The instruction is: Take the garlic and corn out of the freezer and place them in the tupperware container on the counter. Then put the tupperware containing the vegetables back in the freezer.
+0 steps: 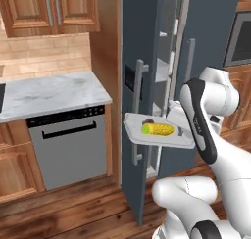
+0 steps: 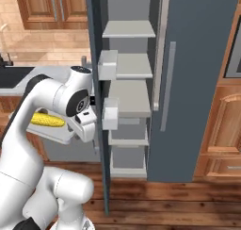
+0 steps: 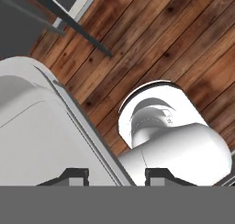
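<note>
The hand [image 3: 117,175] grips the tupperware container [image 1: 135,130] rim, corn [image 1: 158,130] inside, over wooden floor [image 1: 73,211] beside the freezer [image 1: 139,47].

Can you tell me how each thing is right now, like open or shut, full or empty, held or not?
Freezer: door open, pale shelves showing.
Tupperware container: held up in the air by the gripper, level, in front of the open freezer.
Corn: lying on its side inside the container.
Garlic: inside the container, tucked behind the corn.
Gripper: shut on the container's edge.
Dishwasher: door shut.
Counter: bare marble top.
</note>
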Controlling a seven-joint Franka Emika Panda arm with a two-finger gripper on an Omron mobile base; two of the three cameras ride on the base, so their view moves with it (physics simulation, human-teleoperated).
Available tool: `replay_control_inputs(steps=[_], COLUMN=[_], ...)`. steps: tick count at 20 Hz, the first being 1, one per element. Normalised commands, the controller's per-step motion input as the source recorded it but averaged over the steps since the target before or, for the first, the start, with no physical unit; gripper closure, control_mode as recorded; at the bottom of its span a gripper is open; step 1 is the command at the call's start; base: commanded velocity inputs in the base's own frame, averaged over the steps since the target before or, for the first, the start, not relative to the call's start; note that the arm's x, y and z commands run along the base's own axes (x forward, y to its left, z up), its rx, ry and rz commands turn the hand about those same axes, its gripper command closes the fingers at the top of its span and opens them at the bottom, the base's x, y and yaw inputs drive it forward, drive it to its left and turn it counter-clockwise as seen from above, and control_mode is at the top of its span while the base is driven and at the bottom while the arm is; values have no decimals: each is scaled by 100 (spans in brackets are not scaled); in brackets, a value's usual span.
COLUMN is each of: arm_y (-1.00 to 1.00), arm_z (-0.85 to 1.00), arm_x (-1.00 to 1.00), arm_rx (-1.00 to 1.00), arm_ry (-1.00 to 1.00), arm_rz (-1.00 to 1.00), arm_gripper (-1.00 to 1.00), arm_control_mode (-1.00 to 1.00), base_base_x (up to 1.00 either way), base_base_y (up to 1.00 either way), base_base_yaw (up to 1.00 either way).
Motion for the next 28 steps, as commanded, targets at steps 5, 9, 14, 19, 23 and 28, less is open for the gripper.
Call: replay_control_inputs(steps=[5, 9, 14, 19, 23, 28], arm_y=[0, 0, 0, 0, 0, 0], arm_z=[0, 0, 0, 0, 0, 0], arm_x=[0, 0, 0, 0, 0, 0], arm_rx=[0, 0, 0, 0, 0, 0], arm_ry=[0, 0, 0, 0, 0, 0], arm_rz=[0, 0, 0, 0, 0, 0], arm_gripper=[100, 100, 100, 100, 100, 100], arm_control_mode=[100, 100, 100, 100, 100, 100], base_base_x=[9, 19, 35, 59, 87, 86], base_base_y=[-81, -69, -52, -34, -26, -27], base_base_yaw=[0, 0, 7, 14, 17, 15])
